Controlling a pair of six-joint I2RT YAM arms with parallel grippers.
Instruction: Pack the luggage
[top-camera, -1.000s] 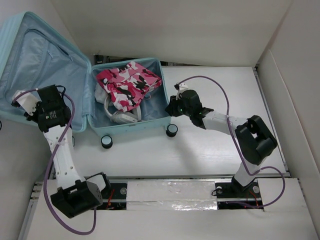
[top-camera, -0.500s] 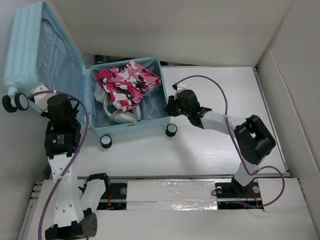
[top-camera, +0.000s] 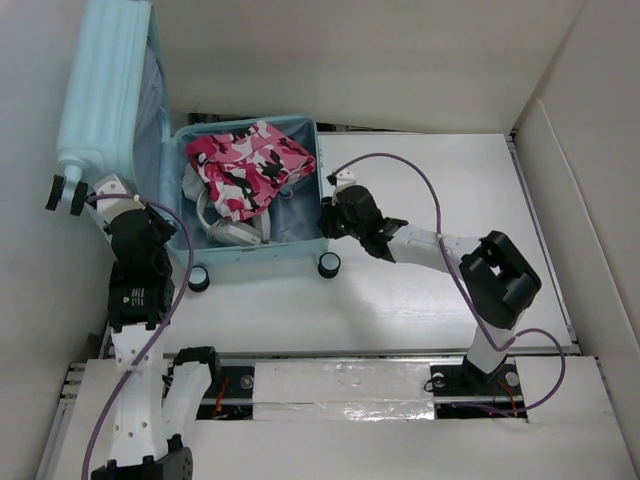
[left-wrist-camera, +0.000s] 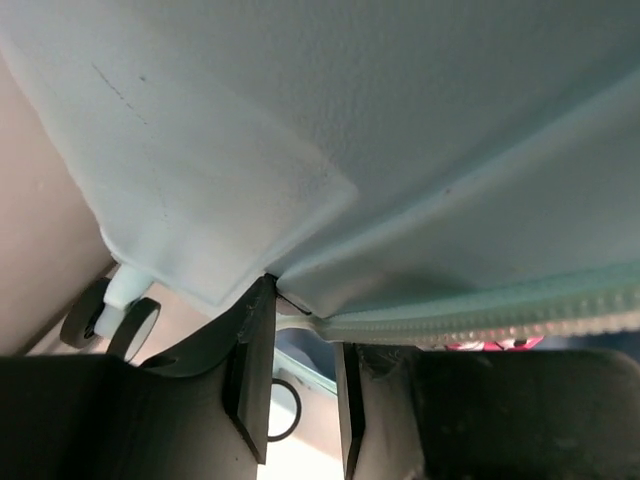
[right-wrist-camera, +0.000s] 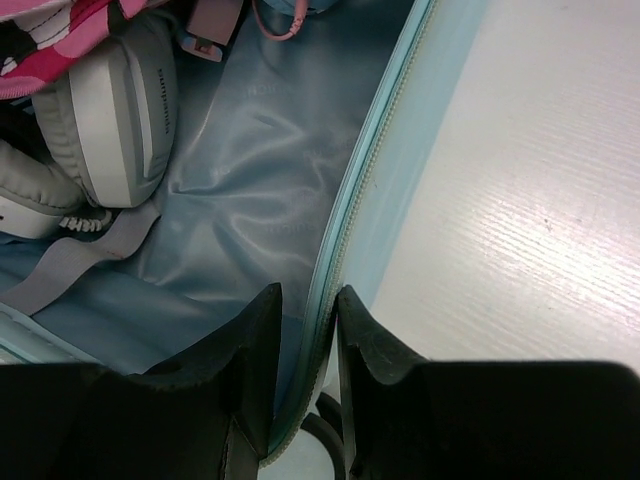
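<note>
step judged: lid to be swung shut over the packed shell. the right pincer (right-wrist-camera: 305, 310) is clenched on the right rim of the luggage (top-camera: 260, 250), which is parked on the surface (top-camera: 420, 310) just ahead of the arms. the left pincer (left-wrist-camera: 303, 330) is set astride the lid's zip edge by the wheels; gripping or released cannot be told. the base should be kept pinned while the lid (top-camera: 100, 90) is pushed over, or the casters get rolled. pink camo cloth (top-camera: 250, 165) and headphones (right-wrist-camera: 120, 110) are packed inside. the lid is stood near upright, far left.
</note>
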